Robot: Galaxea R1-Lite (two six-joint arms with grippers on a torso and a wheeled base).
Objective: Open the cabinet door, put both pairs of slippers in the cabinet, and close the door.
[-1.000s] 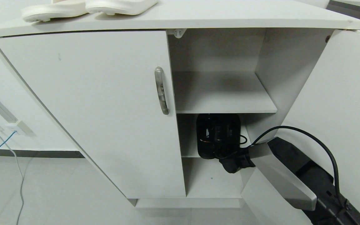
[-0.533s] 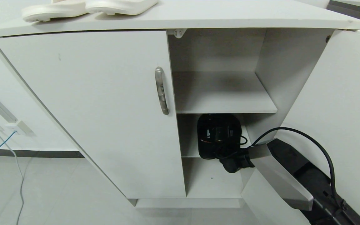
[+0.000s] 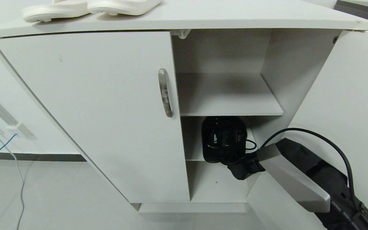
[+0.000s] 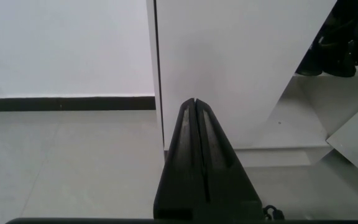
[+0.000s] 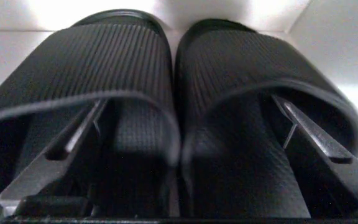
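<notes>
Jaws on your right gripper point(image 5: 188, 102)?
— Spread apart, one finger point(image 5: 61, 149) under each strap of the black slippers point(image 5: 135, 68), which sit on the lower shelf point(image 3: 192, 150) of the cabinet point(image 3: 267, 19).
— And your left gripper point(image 4: 194, 102)?
— Jaws pressed together on nothing, pointed at the foot of the closed left door point(image 3: 91, 111). Right door point(image 3: 347, 95) stands open; white slippers point(image 3: 88, 8) lie on the cabinet top.

No lettering, number or sign can be read on the cabinet point(image 3: 85, 111), the black slippers point(image 3: 224, 139) inside it, or the white slippers point(image 3: 88, 8) on top of it.
</notes>
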